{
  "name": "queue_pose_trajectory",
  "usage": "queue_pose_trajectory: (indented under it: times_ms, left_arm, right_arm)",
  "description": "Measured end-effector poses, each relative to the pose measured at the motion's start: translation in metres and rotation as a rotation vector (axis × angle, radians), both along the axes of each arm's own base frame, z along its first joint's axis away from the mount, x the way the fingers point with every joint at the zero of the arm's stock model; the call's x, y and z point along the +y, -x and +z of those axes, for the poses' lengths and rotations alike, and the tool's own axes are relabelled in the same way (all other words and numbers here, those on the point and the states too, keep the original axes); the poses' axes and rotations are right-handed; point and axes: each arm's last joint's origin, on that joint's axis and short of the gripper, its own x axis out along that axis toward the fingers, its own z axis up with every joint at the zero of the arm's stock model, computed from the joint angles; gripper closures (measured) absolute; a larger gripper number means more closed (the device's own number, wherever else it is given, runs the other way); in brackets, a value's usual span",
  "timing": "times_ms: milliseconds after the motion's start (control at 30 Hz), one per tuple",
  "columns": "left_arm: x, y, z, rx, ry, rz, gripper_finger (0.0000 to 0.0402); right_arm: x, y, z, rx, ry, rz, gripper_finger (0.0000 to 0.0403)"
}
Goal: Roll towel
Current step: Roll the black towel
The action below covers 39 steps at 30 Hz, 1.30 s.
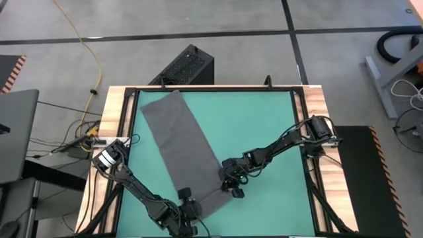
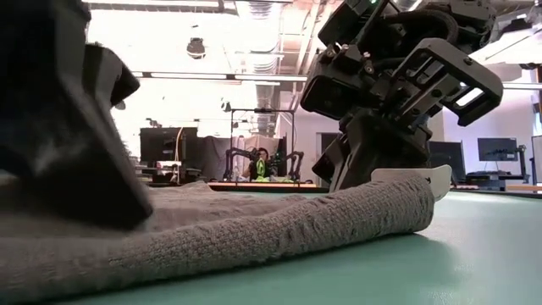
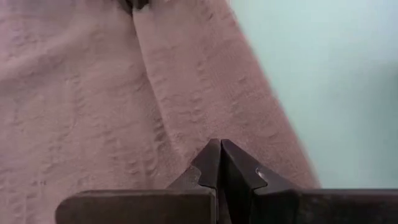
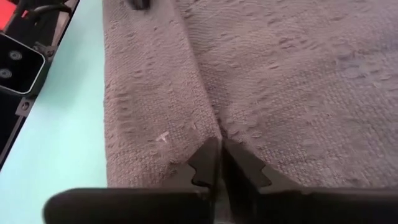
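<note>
The towel (image 1: pixel 185 149) is matt grey cloth with a rough, nubby weave. Under it the teal mat (image 1: pixel 258 125) looks smooth and matt. The table frame (image 1: pixel 114 112) is pale bare wood.

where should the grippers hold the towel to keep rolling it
Grip the rolled fold at the towel's near end, one gripper at each end of it, coming from above on the near side. The roll is raised there, while the flat strip runs diagonally away, so rolling goes that way.

Teal mat (image 1: pixel 258 132) – yellow cable (image 1: pixel 82 41) on floor.
</note>
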Motion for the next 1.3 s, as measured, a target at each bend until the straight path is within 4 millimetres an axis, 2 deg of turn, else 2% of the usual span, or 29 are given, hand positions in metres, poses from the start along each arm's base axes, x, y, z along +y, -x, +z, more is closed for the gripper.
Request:
queue_pose_trajectory:
  times_ms: [100,233,333,467,567,633,700,800,967,1100,1300]
  left_arm:
    - [-0.002,-0.001,-0.015,0.011,-0.020,0.007,0.0402]
    - [-0.002,0.000,-0.021,0.016,-0.042,0.022,0.0401]
    - [-0.002,0.000,-0.021,0.019,-0.044,0.026,0.0401]
    - [-0.001,0.001,-0.022,0.033,-0.051,0.016,0.0401]
    - [0.000,0.002,-0.022,0.042,-0.061,0.017,0.0401]
    - [0.000,0.002,-0.023,0.044,-0.062,0.017,0.0401]
    - [0.000,0.002,-0.023,0.043,-0.058,0.020,0.0401]
    - [0.000,0.002,-0.023,0.043,-0.057,0.022,0.0401]
    - [0.000,0.002,-0.023,0.046,-0.054,0.021,0.0401]
    - [0.000,0.002,-0.023,0.049,-0.051,0.020,0.0401]
    - [0.000,0.002,-0.023,0.049,-0.049,0.020,0.0401]
  right_arm:
    - [0.000,0.000,0.003,-0.009,0.000,-0.003,0.0322]
    - [-0.004,0.004,0.015,-0.009,0.002,-0.016,0.0285]
    - [-0.011,0.011,0.033,0.000,0.024,-0.022,0.0256]
    - [-0.016,0.025,0.067,-0.039,0.047,0.001,0.0227]
    - [-0.009,0.036,0.086,-0.090,0.066,0.066,0.0214]
    - [0.004,0.044,0.091,-0.141,0.110,0.163,0.0209]
    - [0.022,0.051,0.089,-0.194,0.174,0.259,0.0206]
    - [0.049,0.057,0.075,-0.245,0.298,0.360,0.0202]
    - [0.077,0.057,0.054,-0.338,0.540,0.341,0.0198]
    - [0.088,0.057,0.045,-0.356,0.572,0.342,0.0195]
    - [0.088,0.052,0.032,-0.328,0.550,0.333,0.0195]
